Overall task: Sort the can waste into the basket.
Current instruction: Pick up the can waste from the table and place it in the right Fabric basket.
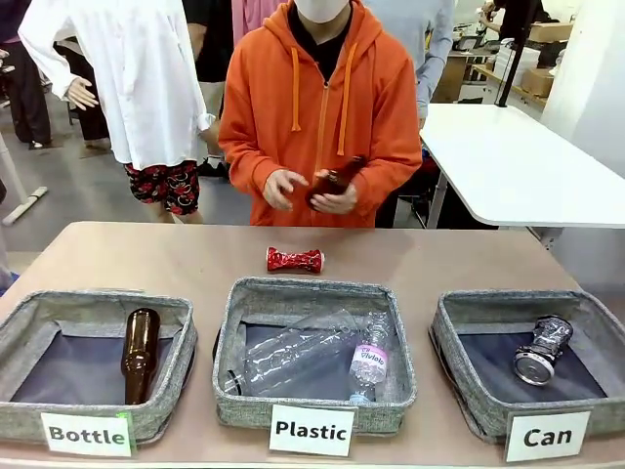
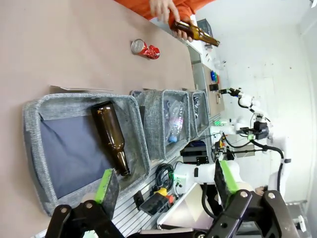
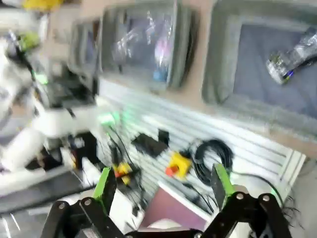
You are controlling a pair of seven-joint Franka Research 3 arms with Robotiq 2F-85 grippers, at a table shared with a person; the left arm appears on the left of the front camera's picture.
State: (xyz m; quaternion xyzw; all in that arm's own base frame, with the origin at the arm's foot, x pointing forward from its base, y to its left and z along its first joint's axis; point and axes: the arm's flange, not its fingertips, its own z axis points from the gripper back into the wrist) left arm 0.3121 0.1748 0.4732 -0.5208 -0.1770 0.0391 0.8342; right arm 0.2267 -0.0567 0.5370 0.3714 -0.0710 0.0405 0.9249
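Observation:
A crushed red can [image 1: 294, 259] lies on the table beyond the middle basket, also seen as a small red can [image 2: 144, 49] in the left wrist view. A crushed silver can [image 1: 541, 349] rests inside the grey "Can" basket [image 1: 459, 332] at the right; the right wrist view shows that silver can [image 3: 291, 54] in the basket [image 3: 223, 84]. My left gripper [image 2: 167, 181] is open, held off the table's near edge by the "Bottle" basket. My right gripper [image 3: 165, 183] is open too, off the near edge, empty.
The "Bottle" basket [image 1: 29, 318] holds a brown glass bottle [image 1: 140, 354]. The "Plastic" basket [image 1: 234, 313] holds clear plastic bottles [image 1: 312, 357]. The person in an orange hoodie holds another brown bottle [image 1: 335, 179] in both hands over the far edge.

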